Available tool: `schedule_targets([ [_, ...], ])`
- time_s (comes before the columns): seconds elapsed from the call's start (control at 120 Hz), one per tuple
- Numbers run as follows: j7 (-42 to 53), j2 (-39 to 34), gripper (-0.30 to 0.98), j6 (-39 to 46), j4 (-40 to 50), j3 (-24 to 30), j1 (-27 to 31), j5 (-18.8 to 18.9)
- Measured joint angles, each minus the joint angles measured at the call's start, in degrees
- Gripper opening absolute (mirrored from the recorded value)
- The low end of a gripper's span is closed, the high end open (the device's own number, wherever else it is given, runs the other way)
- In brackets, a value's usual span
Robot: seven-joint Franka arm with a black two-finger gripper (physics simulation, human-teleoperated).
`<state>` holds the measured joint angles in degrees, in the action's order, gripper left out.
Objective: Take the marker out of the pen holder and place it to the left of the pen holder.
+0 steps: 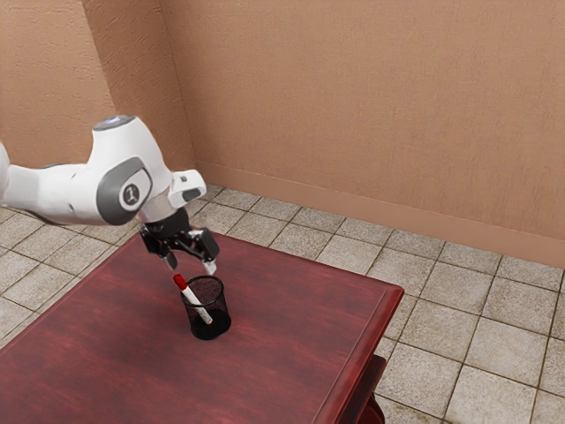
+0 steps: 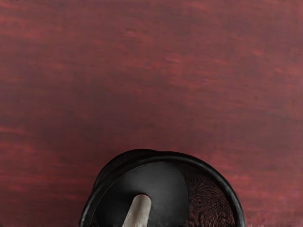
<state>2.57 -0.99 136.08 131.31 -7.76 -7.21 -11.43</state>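
1. Gripper [image 1: 191,266]: near the holder [image 1: 208,332], at its 11 o'clock in the exterior view. The fingers [image 1: 210,266] stand wide apart, with nothing gripped.
2. Marker [image 1: 193,298]: inside the holder, tilted; its red cap [image 1: 179,280] projects past the rim [image 1: 222,285] at about 10 o'clock in the exterior view, and its body slants toward 5 o'clock. In the wrist view, its pale end is visible within the rim.
3. Holder: upright on the table [image 1: 291,327], its mesh wall and dark base visible.
4. Edges, exterior view: from the holder, the table's far edge passes at 12 o'clock, with a corner at 3 o'clock, well apart. The side edge descends from that corner.
5. Open room: tabletop extends broadly from the holder toward 8 o'clock, and also toward 4 o'clock as far as the side edge.
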Motion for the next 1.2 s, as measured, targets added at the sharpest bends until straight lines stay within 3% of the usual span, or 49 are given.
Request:
schedule_targets([
  [0.117, 1.03, -1.63, 0.69, 0.82, 1.35, -0.95, -0.93, -0.1],
  [0.283, 2.23, -4.12, 0.69, 0.03, 2.82, -1.6, 4.27, 0.04],
  [0.433, 3.19, -5.41, 0.69, -0.48, 4.8, -1.57, 3.75, 0.2],
  [0.758, 4.51, -2.38, 0.67, -0.12, 5.27, -1.03, 3.64, 0.0],
  [0.833, 4.7, -2.42, 0.6, -0.04, 5.09, -0.78, 3.85, -0.09],
  [0.992, 5.02, -2.77, 0.32, 0.04, 5.03, 0.16, 3.88, -0.22],
  [1.2, 5.35, -2.85, 0.09, 0.11, 5.03, 1.23, 3.42, -0.28],
])
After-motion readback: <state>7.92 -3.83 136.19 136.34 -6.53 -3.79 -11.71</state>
